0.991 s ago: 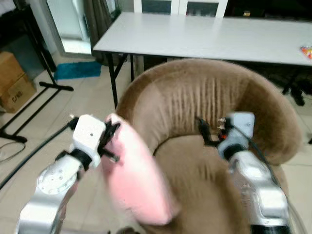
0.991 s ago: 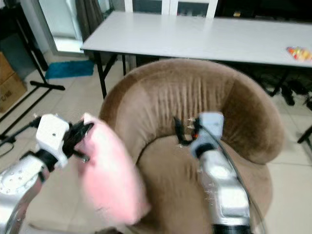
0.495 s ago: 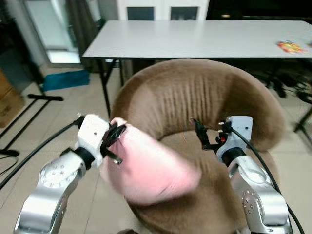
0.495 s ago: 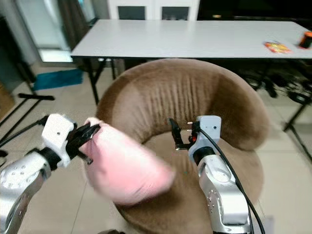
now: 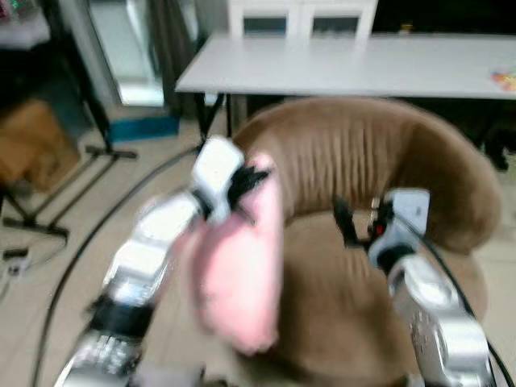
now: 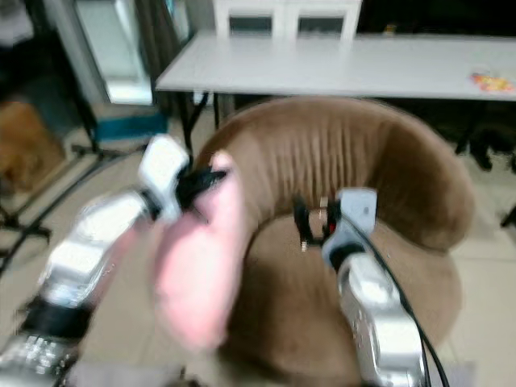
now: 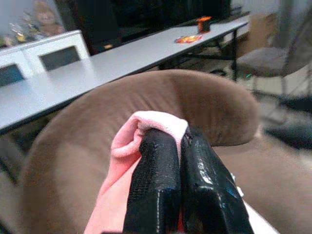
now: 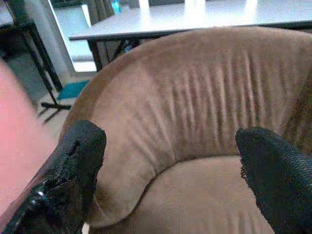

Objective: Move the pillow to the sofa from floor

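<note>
**Pillow hanging at the sofa's edge**

The left gripper (image 5: 251,179) pinches only the top corner of the pink pillow (image 5: 242,266). With such a thin hold, the pillow may slip and fall beside the brown sofa (image 5: 387,185). The pillow hangs with its long axis from 12 to 6 o'clock, over the seat's 9 o'clock edge. The right gripper (image 8: 170,165) is spread wide and holds nothing.

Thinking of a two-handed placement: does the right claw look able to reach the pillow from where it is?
Probably yes: the right claw is open above the sofa seat, with nothing between it and the pillow hanging from the left claw.
</note>
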`<state>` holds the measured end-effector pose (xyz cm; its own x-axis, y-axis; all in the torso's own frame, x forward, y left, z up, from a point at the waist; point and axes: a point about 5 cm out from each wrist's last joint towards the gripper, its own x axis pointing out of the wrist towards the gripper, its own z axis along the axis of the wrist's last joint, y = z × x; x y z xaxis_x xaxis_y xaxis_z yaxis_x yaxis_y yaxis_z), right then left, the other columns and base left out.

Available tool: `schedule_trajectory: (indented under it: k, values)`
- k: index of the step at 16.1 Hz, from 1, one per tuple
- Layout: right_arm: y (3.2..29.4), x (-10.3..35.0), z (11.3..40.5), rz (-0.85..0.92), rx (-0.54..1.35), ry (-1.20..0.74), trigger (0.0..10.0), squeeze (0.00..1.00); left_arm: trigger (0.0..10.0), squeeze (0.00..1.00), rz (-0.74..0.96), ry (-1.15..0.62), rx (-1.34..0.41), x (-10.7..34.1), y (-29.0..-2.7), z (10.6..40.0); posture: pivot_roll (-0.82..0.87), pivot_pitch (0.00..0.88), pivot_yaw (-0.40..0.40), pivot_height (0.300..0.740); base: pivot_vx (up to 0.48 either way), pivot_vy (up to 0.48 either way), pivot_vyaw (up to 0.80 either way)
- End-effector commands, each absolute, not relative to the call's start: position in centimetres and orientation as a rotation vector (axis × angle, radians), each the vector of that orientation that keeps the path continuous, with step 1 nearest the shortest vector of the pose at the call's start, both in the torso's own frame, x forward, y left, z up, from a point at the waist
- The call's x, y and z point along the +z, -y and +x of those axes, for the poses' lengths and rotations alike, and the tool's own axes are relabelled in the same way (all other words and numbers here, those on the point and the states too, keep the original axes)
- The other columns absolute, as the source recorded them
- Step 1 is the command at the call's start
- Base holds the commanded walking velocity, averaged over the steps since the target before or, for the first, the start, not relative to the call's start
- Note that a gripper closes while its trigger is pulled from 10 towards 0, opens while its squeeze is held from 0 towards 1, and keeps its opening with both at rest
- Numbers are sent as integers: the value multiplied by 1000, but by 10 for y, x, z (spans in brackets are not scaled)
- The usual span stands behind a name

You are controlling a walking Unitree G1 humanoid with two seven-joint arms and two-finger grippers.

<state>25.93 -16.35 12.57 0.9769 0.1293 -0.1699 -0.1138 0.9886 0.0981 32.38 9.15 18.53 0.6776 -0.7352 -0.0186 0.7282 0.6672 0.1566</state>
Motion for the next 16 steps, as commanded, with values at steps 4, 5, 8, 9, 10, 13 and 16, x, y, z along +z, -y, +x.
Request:
schedule_trajectory:
  k: [4,5,8,9,10,13,16]
  values:
    - [176,135,257,55,75,-154,10000,0,10000,0,178,206,-798,223,-84,356,-111,0,72,740,0,0,0]
    - [175,137,254,63,61,-147,10000,0,10000,0,191,203,-673,223,-100,362,-122,0,79,740,0,0,0]
    - [164,140,255,91,58,-107,10000,0,10000,0,273,222,-470,202,-134,338,-103,0,56,740,0,0,0]
    - [160,141,257,86,64,-102,10000,0,10000,0,292,227,-422,197,-143,329,-87,0,46,740,0,0,0]
    - [157,141,260,84,70,-100,10000,0,10000,0,296,221,-377,193,-153,319,-64,0,31,740,0,0,0]
    - [152,140,268,88,82,-106,10000,0,10000,0,283,204,-269,186,-170,297,-29,0,8,740,190,0,-350]
    - [149,140,271,93,97,-104,10000,0,10000,0,284,199,-259,184,-169,295,-19,0,1,740,319,0,-792]
